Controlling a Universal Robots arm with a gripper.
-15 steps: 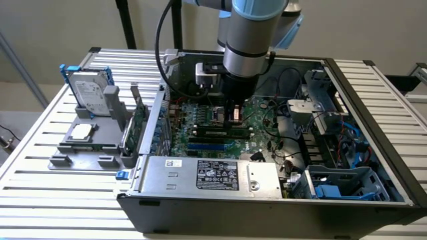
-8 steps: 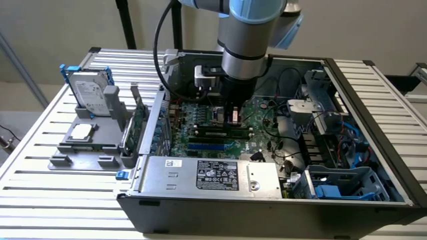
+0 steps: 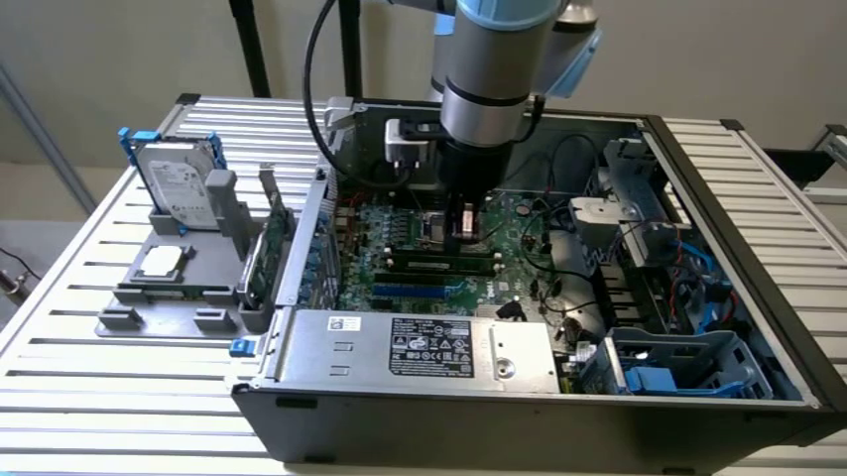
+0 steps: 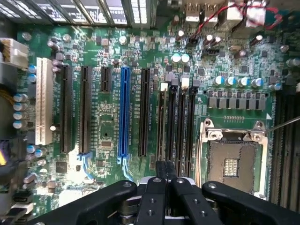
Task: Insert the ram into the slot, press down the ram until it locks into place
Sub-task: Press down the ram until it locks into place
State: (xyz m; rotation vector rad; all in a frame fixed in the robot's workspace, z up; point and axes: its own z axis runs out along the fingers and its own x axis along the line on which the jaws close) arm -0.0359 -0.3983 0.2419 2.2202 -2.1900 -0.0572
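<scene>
One ram (image 3: pixel 443 265) seated inside open computer case (image 3: pixel 556 392).

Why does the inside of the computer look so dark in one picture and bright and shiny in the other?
In the exterior view, the arm and the case walls shade the motherboard, so it looks dim, while the slatted table outside is brightly lit. In the wrist view, the camera sits close above the motherboard, unevenly lit, with glints on the CPU socket frame; the gripper looks dark.
</scene>
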